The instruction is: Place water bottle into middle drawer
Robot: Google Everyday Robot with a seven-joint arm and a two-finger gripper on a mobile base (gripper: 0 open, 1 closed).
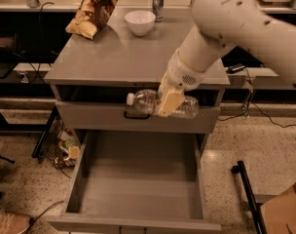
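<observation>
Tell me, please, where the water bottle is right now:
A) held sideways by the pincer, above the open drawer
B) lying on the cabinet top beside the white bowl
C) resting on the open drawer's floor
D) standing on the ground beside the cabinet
A: the pincer grips the water bottle sideways in front of the handled drawer front, above the open middle drawer and not touching its floor.

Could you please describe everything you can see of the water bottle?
The water bottle is clear, ribbed plastic with a white cap pointing to the picture's left. It lies horizontal in mid-air, clamped across its middle by the gripper, in front of the closed drawer front and above the open middle drawer. Nothing else seems to touch it.
</observation>
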